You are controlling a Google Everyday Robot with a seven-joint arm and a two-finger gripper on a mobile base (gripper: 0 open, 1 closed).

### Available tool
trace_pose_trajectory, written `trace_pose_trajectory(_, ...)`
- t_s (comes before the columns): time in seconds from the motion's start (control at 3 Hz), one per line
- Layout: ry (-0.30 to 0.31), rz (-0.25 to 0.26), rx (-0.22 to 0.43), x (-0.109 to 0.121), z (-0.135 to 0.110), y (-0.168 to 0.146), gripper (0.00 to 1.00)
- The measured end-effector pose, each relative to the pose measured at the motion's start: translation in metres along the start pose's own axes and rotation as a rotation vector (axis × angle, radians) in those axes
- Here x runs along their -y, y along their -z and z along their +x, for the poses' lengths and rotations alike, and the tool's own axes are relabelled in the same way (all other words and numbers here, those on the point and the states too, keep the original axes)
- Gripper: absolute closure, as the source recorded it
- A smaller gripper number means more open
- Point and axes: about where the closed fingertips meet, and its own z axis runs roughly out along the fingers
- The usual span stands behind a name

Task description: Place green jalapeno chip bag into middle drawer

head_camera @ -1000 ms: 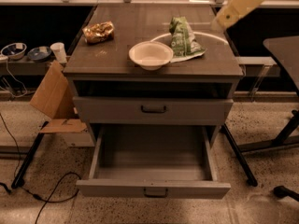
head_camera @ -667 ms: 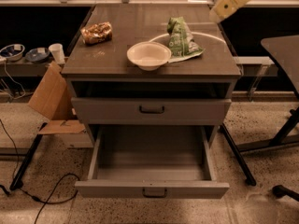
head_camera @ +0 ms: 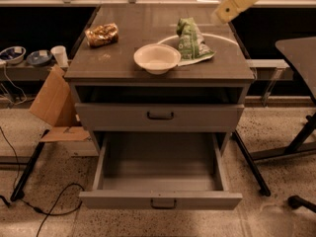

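The green jalapeno chip bag (head_camera: 190, 41) lies crumpled on the back right of the cabinet top, just right of a white bowl (head_camera: 157, 58). The middle drawer (head_camera: 160, 200) is the lowest front; it is pulled wide open and its inside shows nothing in it. My gripper (head_camera: 224, 13) hangs at the end of a pale arm coming in from the top right. It is above the cabinet's back right corner, up and to the right of the bag and apart from it. It holds nothing that I can see.
A shiny brown-gold snack bag (head_camera: 102, 34) lies at the back left of the top. The shut drawer front (head_camera: 159, 116) sits above the open drawer. Cardboard (head_camera: 54, 102) leans at the left, by a white cup (head_camera: 60, 56). A black table (head_camera: 296, 48) stands at the right. Cables run across the floor (head_camera: 49, 211).
My arm has drifted a little to the left, closer to the cabinet's back right corner. The bag, bowl and drawer have not moved.
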Motion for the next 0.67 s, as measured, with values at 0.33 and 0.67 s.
trace_pose_trajectory(0.33, -0.186, 0.031, 0.028, -0.007, -0.002, -0.045, 0.0)
trace_pose_trajectory(0.67, -0.34, 0.071, 0.062, -0.004, -0.007, -0.087, 0.0)
